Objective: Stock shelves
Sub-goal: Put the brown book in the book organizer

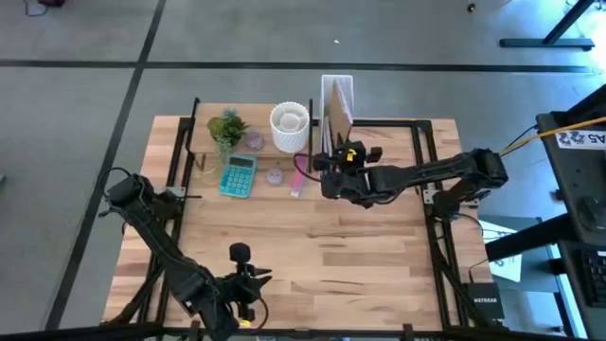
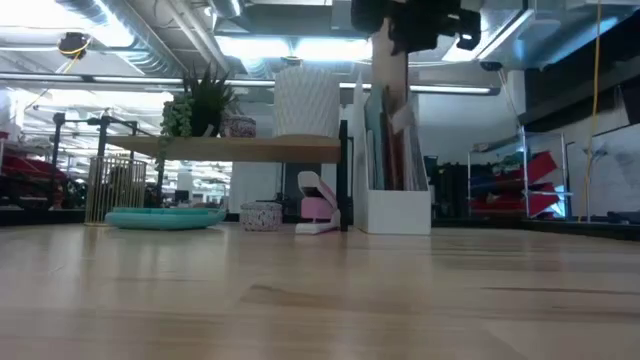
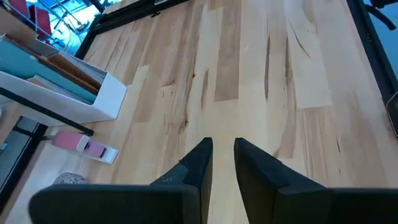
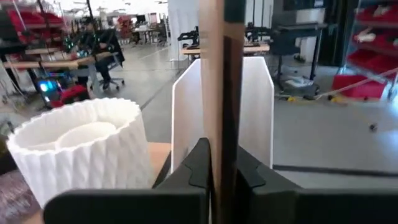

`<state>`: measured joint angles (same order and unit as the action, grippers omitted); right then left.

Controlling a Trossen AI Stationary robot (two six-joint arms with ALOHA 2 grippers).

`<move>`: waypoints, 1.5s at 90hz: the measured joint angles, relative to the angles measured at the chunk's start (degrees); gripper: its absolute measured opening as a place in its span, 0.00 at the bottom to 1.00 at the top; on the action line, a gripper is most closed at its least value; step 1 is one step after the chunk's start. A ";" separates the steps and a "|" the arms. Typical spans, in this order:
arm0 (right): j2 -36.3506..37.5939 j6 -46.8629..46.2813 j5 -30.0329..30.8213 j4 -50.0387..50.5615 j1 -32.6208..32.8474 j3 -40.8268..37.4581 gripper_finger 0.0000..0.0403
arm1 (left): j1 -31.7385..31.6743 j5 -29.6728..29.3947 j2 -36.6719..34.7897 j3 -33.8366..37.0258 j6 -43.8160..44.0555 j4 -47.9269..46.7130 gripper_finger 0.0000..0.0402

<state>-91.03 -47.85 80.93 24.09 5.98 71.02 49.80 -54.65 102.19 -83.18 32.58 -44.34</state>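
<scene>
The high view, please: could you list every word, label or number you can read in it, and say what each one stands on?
"NETGEAR": white letters on a black box at the table's right edge, running sideways in the picture.
"A5", seen upside down: on a white label on the dark equipment to the right of the table.
The teal calculator has keys, but their markings are too small to read.
Nothing else is legible.

1. The right arm reaches across from the table's right side toward the back middle, forearm nearly level.
2. The right gripper (image 4: 217, 168) is raised well above the tabletop, its fingers (image 4: 196, 165) clamped on a thin upright board.
3. The left arm is folded at the front left edge.
4. The left gripper (image 3: 222, 163) hangs over the tabletop, fingers slightly parted and holding nothing.
</scene>
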 joint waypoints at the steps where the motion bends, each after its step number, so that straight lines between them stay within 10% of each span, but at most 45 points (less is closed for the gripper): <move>1: 0.00 0.04 -0.01 0.13 0.00 0.00 0.00 | 0.00 0.00 0.00 0.00 0.00 0.00 0.12; 57: -0.04 -6.65 1.50 8.95 -0.83 -3.14 0.00 | 0.07 0.00 -0.02 0.00 0.02 0.02 0.12; 110: -0.04 -8.68 -2.52 -7.89 -3.17 -14.10 0.00 | 0.03 -0.02 -0.07 0.00 0.01 0.31 0.12; 135: -0.01 -8.68 -2.98 -7.81 -3.15 -14.49 0.18 | -0.08 -0.02 -0.07 0.00 0.00 0.31 0.12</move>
<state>-91.04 -56.53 77.95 16.27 2.83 56.53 49.72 -54.68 102.13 -83.18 32.58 -44.03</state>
